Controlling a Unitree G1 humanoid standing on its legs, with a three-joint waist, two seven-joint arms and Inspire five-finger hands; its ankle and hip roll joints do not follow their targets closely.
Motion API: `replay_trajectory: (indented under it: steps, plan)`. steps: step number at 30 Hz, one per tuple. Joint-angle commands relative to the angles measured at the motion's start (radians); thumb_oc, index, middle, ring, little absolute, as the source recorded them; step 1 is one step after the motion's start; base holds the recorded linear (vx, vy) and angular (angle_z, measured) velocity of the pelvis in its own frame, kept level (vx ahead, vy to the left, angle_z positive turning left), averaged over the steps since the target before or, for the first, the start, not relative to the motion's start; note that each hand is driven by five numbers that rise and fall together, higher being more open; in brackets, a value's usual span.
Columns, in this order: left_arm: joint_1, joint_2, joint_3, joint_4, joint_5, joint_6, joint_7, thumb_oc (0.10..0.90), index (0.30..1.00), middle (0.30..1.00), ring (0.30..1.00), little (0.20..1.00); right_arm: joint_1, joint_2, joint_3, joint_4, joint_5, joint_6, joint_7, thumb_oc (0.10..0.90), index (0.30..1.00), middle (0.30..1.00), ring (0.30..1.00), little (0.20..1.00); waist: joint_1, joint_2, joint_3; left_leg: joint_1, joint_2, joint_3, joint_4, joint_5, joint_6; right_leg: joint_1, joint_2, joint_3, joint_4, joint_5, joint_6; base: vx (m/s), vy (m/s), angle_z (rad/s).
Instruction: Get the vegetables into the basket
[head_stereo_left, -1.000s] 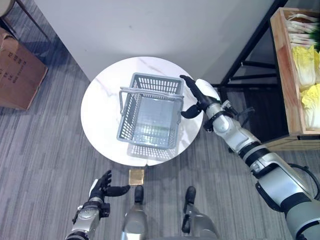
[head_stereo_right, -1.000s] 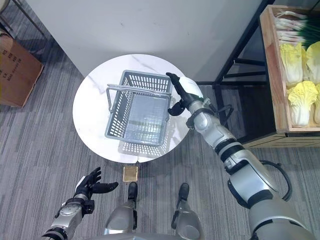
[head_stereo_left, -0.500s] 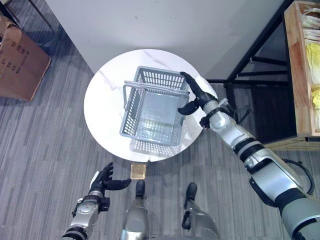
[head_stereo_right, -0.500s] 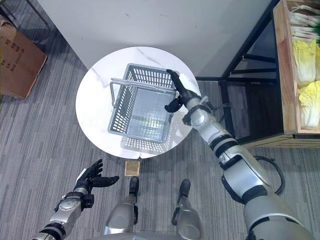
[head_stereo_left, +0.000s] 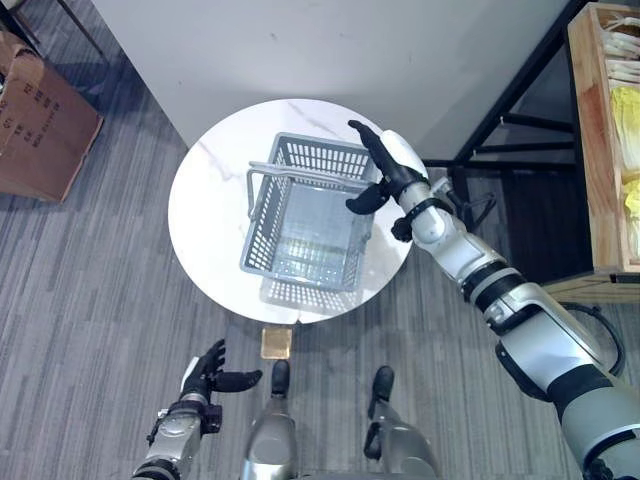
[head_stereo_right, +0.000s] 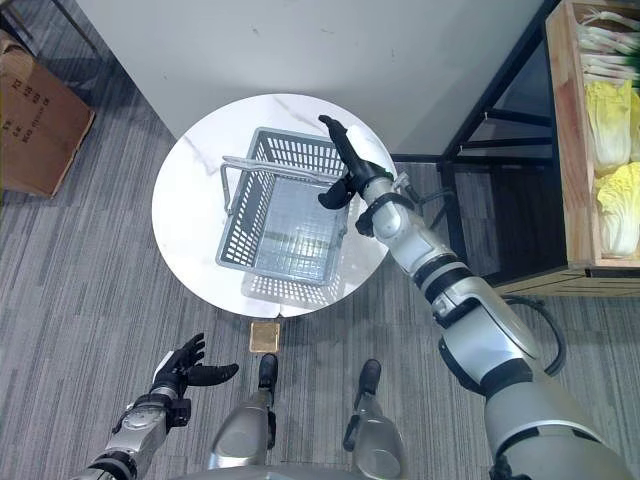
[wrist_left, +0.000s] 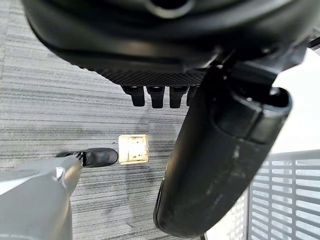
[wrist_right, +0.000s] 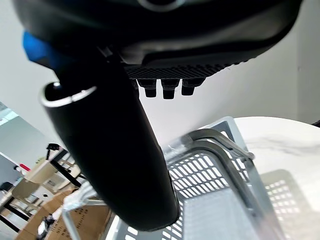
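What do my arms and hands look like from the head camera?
Both arms are silver-grey segmented shells with black bands at the joints. Each ends in a dark hand: the right hand has a white cover on its back, the left hand a smaller white patch.

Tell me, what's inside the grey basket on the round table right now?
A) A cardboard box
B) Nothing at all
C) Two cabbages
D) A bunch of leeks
B: the head views look straight through the grey basket to its bare mesh floor, and the pale cabbages lie in the wooden crate off to the robot's right, apart from the table.
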Motion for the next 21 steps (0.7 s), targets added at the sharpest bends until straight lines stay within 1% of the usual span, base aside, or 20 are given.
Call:
replay_trajectory:
  steps: [1,4,6,10,11,12,13,16,21]
  plan:
    - [-0.041,0.066,-0.06,-0.009,-0.017,-0.045,0.016,0.9,1.0,1.0,1.0,1.0,-0.203,0.009,0.006,0.066,0.008,-0.056,-0.056,0.9,1.0,1.0,1.0,1.0,0.019,-0.046,-0.019,0.001,-0.052,0.005,0.001,-0.045,0.012,0.05,-0.081,0.048,0.027,-0.051,0.087,0.0,0.0,0.0]
    - [-0.044,0.068,-0.071,-0.018,-0.021,-0.048,0.015,0.9,1.0,1.0,1.0,1.0,-0.221,0.006,0.008,0.1,0.001,-0.055,-0.066,0.9,1.0,1.0,1.0,1.0,0.028,-0.04,-0.014,-0.01,-0.055,-0.002,0.001,-0.041,0.012,0.047,-0.083,0.042,0.025,-0.05,0.088,-0.01,0.0,0.02]
    - [-0.045,0.071,-0.072,-0.026,-0.036,-0.052,0.016,0.9,1.0,1.0,1.0,1.0,-0.252,-0.012,0.016,0.139,-0.02,-0.056,-0.088,0.9,1.0,1.0,1.0,1.0,0.044,-0.031,-0.004,-0.032,-0.061,-0.016,0.001,-0.035,0.013,0.035,-0.086,0.034,0.023,-0.045,0.09,-0.04,0.002,0.08]
    - [-0.044,0.066,-0.077,-0.016,-0.03,-0.053,0.018,0.9,1.0,1.0,1.0,1.0,-0.271,-0.032,0.023,0.173,-0.043,-0.054,-0.099,0.9,1.0,1.0,1.0,1.0,0.057,-0.028,0.002,-0.047,-0.065,-0.022,0.001,-0.03,0.014,0.027,-0.088,0.027,0.018,-0.04,0.092,-0.01,0.0,0.16]
    - [-0.045,0.062,-0.083,-0.004,-0.022,-0.053,0.02,0.9,1.0,1.0,1.0,1.0,-0.275,-0.038,0.026,0.191,-0.05,-0.052,-0.106,0.824,0.893,0.893,0.893,0.893,0.062,-0.028,0.004,-0.052,-0.066,-0.024,0.001,-0.029,0.015,0.026,-0.088,0.025,0.017,-0.039,0.093,0.01,0.002,0.07]
    - [-0.046,0.059,-0.087,-0.001,-0.019,-0.054,0.02,0.9,1.0,1.0,1.0,1.0,-0.278,-0.041,0.029,0.203,-0.054,-0.052,-0.107,0.569,0.536,0.536,0.536,0.536,0.065,-0.028,0.005,-0.054,-0.068,-0.025,0.002,-0.029,0.016,0.026,-0.089,0.025,0.016,-0.039,0.093,0.01,0.001,0.03]
    - [-0.049,0.055,-0.093,0.008,-0.013,-0.053,0.022,0.9,1.0,1.0,1.0,1.0,-0.283,-0.043,0.036,0.225,-0.062,-0.048,-0.105,0.4,0.3,0.3,0.3,0.3,0.07,-0.028,0.007,-0.058,-0.07,-0.026,0.006,-0.031,0.017,0.027,-0.089,0.024,0.015,-0.04,0.093,0.0,0.0,0.0]
    - [-0.054,0.042,-0.088,0.027,-0.029,-0.05,0.026,0.9,1.0,1.0,1.0,1.0,-0.277,-0.045,0.051,0.271,-0.088,-0.041,-0.101,0.4,0.3,0.3,0.3,0.3,0.082,-0.028,0.014,-0.069,-0.075,-0.032,0.019,-0.036,0.02,0.03,-0.092,0.018,0.013,-0.041,0.094,0.0,0.0,0.05]
    - [-0.062,0.03,-0.089,0.042,-0.032,-0.046,0.03,0.9,1.0,1.0,1.0,1.0,-0.265,-0.039,0.066,0.29,-0.117,-0.031,-0.092,0.4,0.3,0.3,0.3,0.3,0.088,-0.025,0.019,-0.079,-0.08,-0.034,0.027,-0.037,0.022,0.026,-0.096,0.019,0.011,-0.039,0.095,0.0,0.003,0.01]
